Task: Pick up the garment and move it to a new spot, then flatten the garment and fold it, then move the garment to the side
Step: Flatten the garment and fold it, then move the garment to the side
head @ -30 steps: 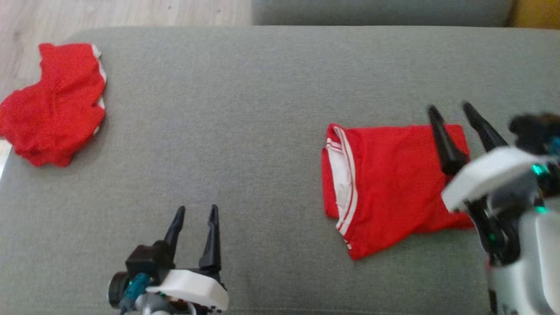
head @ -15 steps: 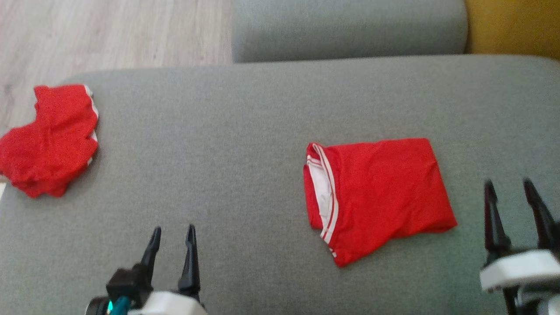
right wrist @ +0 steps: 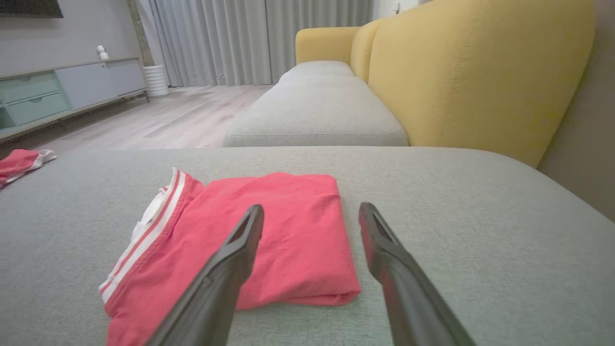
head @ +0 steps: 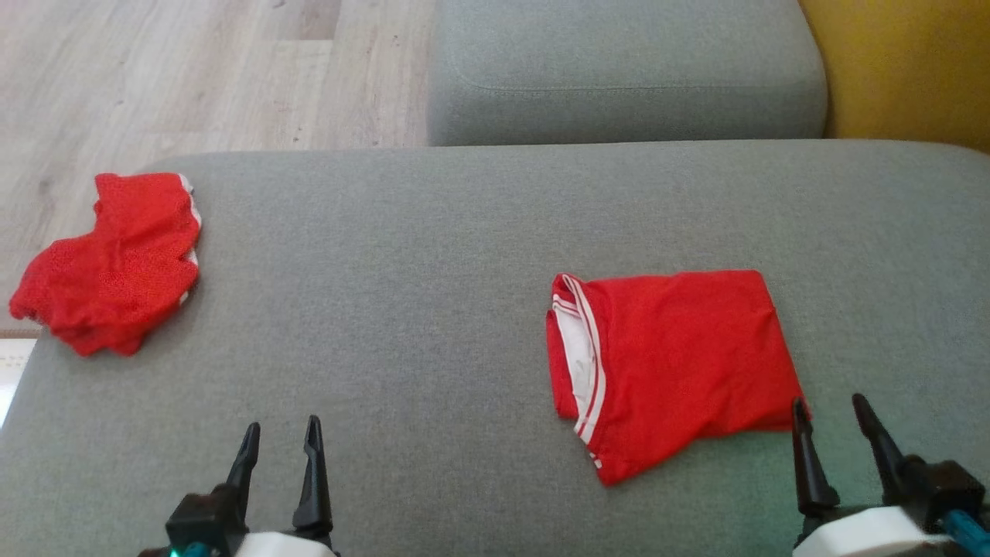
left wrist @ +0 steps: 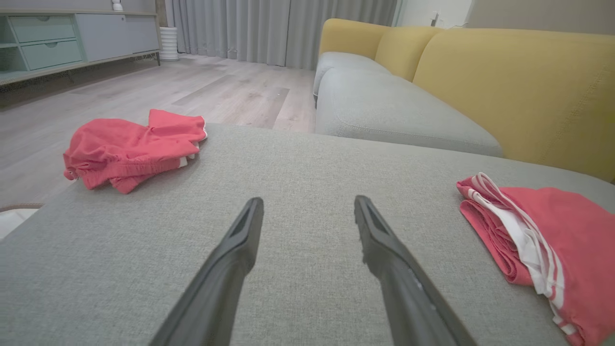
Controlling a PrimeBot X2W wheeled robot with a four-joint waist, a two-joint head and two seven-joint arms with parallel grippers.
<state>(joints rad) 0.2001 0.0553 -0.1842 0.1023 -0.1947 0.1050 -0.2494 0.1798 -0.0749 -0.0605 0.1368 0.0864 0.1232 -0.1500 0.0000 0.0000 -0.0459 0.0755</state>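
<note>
So the folded red garment [head: 673, 363] sits flat on the grey sofa seat [head: 433, 309], right of the middle. It's folded into a rough rectangle, with the white-striped edge and a bit of white lining showing on its left side. The right gripper [head: 827, 402] is just beside the garment's near right corner. Its fingers are spread wide with nothing between them, and from the right wrist view one finger lines up over the cloth, left of that corner. I can't tell if it actually touches. The left gripper [head: 281, 424] is well apart from the garment, over bare grey fabric at the near edge, fingers also spread and empty. Way over at the seat's far left corner there's a crumpled red garment [head: 112, 263] in a heap. Behind the seat is another grey cushion [head: 626, 77], a yellow backrest [head: 905, 70] on the right and pale wood floor [head: 193, 70] on the left.
</note>
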